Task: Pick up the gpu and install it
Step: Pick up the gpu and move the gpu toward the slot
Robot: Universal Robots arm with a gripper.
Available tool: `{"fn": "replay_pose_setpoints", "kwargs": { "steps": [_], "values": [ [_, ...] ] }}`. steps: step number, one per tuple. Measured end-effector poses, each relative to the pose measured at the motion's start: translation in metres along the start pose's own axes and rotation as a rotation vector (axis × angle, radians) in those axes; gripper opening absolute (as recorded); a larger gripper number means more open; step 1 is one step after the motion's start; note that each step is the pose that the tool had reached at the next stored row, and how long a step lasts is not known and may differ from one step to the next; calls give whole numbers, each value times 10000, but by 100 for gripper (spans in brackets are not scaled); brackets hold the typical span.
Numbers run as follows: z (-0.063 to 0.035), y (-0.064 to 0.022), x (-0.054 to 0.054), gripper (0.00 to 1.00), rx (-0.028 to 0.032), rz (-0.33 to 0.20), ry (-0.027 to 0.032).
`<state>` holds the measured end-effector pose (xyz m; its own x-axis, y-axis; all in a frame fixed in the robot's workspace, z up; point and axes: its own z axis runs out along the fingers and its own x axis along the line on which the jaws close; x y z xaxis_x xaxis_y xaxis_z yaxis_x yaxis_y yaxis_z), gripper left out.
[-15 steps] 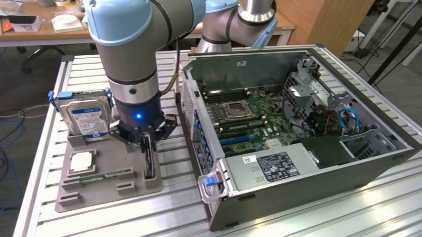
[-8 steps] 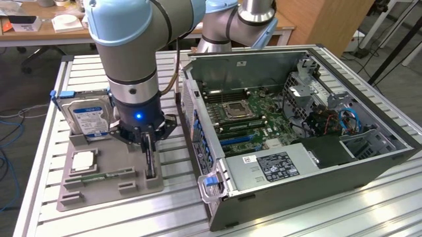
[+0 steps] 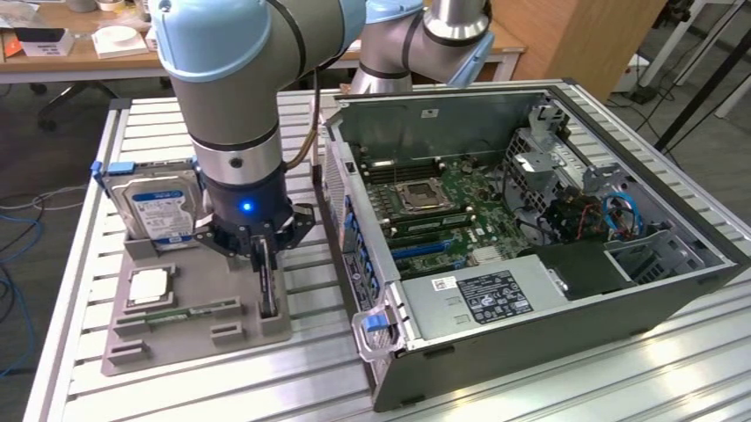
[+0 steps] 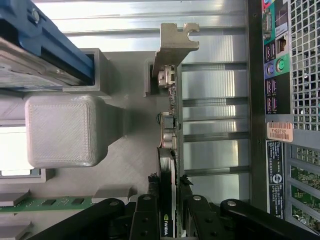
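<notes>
Exterior view: gpu (stood on edge) is held in grey holder on desk, nine o'clock from computer case; claw is clamped narrowly on it.

Thin dark gpu, standing on edge

A hard drive stands upright in a gray holder beside the open computer case.
</notes>
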<state>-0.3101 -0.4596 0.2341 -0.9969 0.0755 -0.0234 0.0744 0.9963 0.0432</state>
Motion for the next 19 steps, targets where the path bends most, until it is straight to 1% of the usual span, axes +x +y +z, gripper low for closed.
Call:
{"fn": "replay_pose_setpoints", "kwargs": {
  "steps": [15,19],
  "values": [
    [-1,0,0,26,-1,0,-1],
    [-20,1,0,26,1,0,1]
  ]
}}
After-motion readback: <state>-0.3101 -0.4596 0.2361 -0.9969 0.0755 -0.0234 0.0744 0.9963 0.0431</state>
